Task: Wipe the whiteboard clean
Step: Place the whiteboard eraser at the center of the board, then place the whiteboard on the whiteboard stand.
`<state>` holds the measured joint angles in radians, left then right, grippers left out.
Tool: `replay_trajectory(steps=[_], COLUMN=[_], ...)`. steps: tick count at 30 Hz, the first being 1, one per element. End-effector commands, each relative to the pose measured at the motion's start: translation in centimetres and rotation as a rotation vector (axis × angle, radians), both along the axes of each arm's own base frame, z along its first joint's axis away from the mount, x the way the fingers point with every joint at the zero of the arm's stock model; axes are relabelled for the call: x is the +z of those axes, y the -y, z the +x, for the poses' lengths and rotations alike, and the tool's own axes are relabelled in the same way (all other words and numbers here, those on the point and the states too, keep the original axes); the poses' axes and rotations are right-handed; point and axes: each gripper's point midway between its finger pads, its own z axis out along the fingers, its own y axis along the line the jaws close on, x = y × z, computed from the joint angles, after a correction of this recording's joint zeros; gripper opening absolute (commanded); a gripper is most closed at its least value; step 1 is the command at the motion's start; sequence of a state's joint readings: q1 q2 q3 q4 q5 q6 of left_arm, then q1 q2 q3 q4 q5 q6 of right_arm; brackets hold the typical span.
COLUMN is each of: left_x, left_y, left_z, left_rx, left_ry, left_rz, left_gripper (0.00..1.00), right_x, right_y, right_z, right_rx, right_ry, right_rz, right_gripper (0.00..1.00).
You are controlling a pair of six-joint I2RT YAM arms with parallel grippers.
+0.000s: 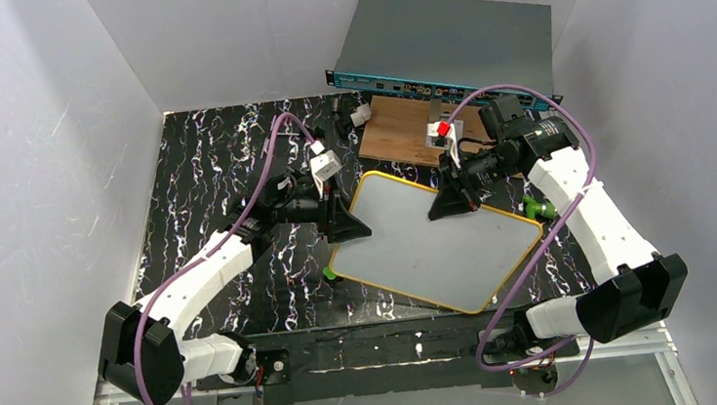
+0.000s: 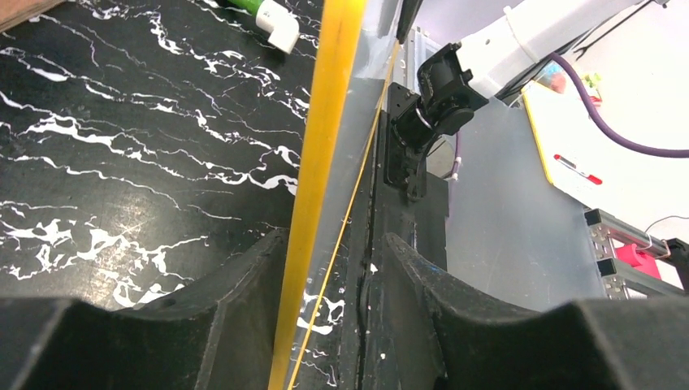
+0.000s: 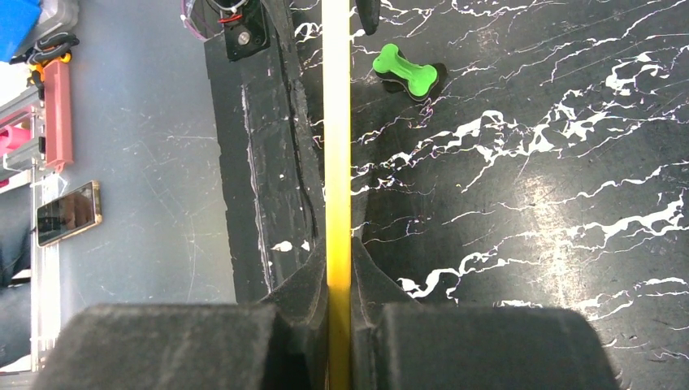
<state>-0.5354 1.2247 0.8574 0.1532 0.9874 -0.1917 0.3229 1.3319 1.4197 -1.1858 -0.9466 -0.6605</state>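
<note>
Top view, centre of frame: the whiteboard (image 1: 436,240) lay skewed over the marbled desk (image 1: 196,178). I found the right end effector (image 1: 453,204) clamped on its yellow frame. The left end effector (image 1: 345,225) straddled the left edge, fingers apart. The upward face showed no writing. With no eraser in hand, I judged wiping unstarted.

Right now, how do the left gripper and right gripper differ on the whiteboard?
The right gripper is shut on the yellow frame of the whiteboard; the left gripper straddles that frame with gaps. The right gripper is at the far edge, the left gripper at the left edge. Both have the frame between their jaws.
</note>
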Motion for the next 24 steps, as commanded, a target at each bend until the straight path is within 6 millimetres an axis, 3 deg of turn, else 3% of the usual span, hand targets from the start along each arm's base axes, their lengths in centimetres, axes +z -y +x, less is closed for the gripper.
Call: replay_trajectory(steps=[1,19,21,23,24], left_x=[1.1,-0.5,-0.5,-0.4,-0.2], left_y=[0.2,0.6,0.7,0.8,0.8], left_z=[-1.4,-1.6,-1.7,-1.8,-1.7], left_rx=[-0.101,-0.146,-0.153,-0.151,-0.138], left_ry=[0.072,0.035,0.027,0.021,0.016], left_rz=[-0.061,-0.073,-0.077,-0.088,-0.097], left_gripper=[0.44,0.29,0.23,0.03,0.00], right_x=[3.7,3.7,3.6,3.7,3.6], right_y=[-1.0,-1.3,-1.3,-1.4,-1.4], right_z=[-0.4,-0.4,-0.4,-0.3,-0.2], right_rx=[0.043,0.051,0.051,0.049,0.045], right_ry=[0.073,0.044,0.041,0.041,0.039], right_rz=[0.119,0.133,0.134,0.135,0.133], right_gripper=[0.01,0.01,0.01,0.01,0.01])
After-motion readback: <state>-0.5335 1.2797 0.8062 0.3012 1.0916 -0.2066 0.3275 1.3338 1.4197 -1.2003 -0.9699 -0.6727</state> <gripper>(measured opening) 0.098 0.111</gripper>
